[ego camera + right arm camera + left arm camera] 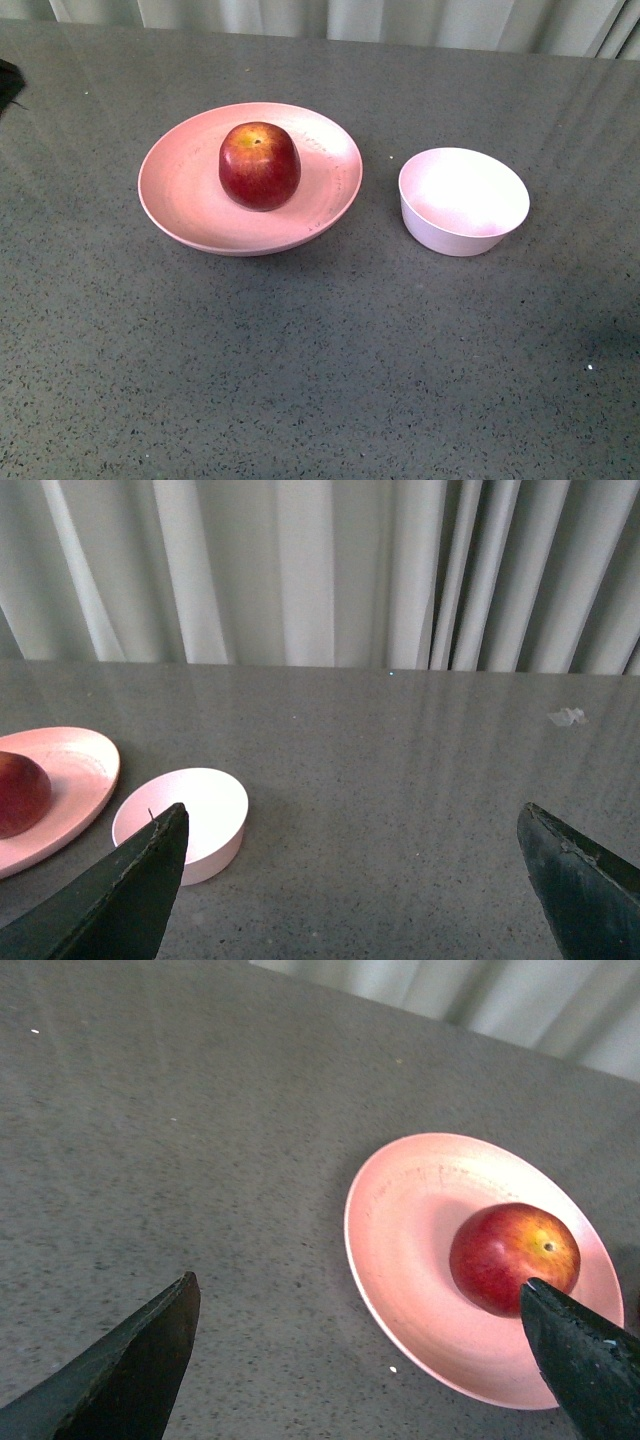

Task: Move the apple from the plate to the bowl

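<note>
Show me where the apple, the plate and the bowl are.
apple (259, 167), front view, middle of its red skin.
plate (183, 192), front view, bare inner surface beside the apple.
bowl (445, 238), front view, outer front wall.

Grey speckled table (300, 380) bears the plate (180, 195) and, beside it, the bowl (440, 236).

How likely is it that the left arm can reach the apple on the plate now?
Probably yes. The left pincer is open, nothing covers the apple, and the plate has a low rim.
</note>
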`<move>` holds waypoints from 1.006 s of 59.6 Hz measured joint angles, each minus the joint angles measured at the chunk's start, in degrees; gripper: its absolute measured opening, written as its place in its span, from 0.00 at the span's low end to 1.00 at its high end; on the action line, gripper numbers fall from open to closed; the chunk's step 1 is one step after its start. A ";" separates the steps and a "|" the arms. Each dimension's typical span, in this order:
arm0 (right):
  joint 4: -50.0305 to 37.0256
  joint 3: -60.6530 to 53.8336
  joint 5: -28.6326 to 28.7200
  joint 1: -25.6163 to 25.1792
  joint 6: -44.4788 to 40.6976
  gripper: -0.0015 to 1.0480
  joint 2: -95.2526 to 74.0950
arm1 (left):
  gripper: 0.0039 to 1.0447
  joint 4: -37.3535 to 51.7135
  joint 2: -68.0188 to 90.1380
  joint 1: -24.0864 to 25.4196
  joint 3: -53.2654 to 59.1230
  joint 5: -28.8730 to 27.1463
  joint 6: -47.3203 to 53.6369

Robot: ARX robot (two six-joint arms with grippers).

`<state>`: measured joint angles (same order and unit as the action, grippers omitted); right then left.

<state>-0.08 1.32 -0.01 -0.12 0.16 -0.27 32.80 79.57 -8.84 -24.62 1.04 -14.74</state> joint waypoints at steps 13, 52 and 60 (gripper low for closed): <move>0.00 0.00 0.00 0.00 0.00 0.91 0.00 | 0.92 2.21 10.88 -7.85 -5.33 -1.49 0.28; 0.00 0.02 0.00 0.00 -0.02 0.91 0.00 | 0.92 1.79 24.74 -12.74 -17.46 -1.03 2.14; 0.00 0.02 0.00 0.00 0.00 0.91 -0.02 | 0.92 1.51 27.10 -13.57 -19.45 -1.03 2.84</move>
<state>-0.08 1.34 -0.01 -0.12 0.16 -0.30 34.30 106.67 -22.41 -44.07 0.01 -11.90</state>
